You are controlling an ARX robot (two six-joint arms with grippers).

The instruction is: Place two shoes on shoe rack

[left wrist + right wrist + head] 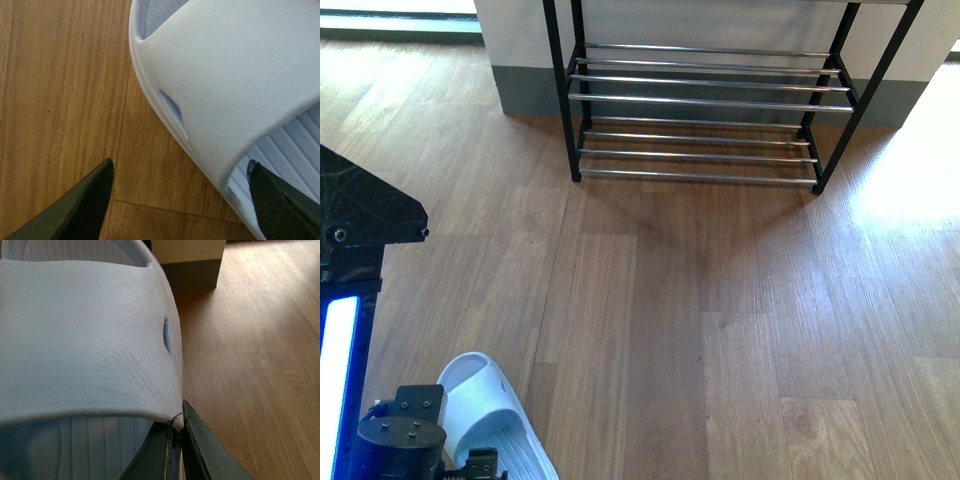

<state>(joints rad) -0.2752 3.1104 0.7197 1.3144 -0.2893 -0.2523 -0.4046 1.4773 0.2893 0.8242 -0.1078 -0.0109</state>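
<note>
The right gripper [179, 415] is pinching shut on only the thin side edge of the first white slide [85, 340], at its strap. With so little hold, the slide could be slipping or swinging loose on the way to the shoe rack [705, 98], which is standing well apart across the wooden floor [720, 330]. The left gripper [179, 164] is gaping wide over the second white slide [225, 75], which is lying on the floor. Closing off-centre could be shoving it aside.

One slipper [480, 405] lies on the floor [720, 330], its side between the left pincer's [179, 162] spread fingers. A second slipper's [85, 340] strap edge sits inside the right pincer [177, 419]. The rack [710, 100] stands far ahead.
</note>
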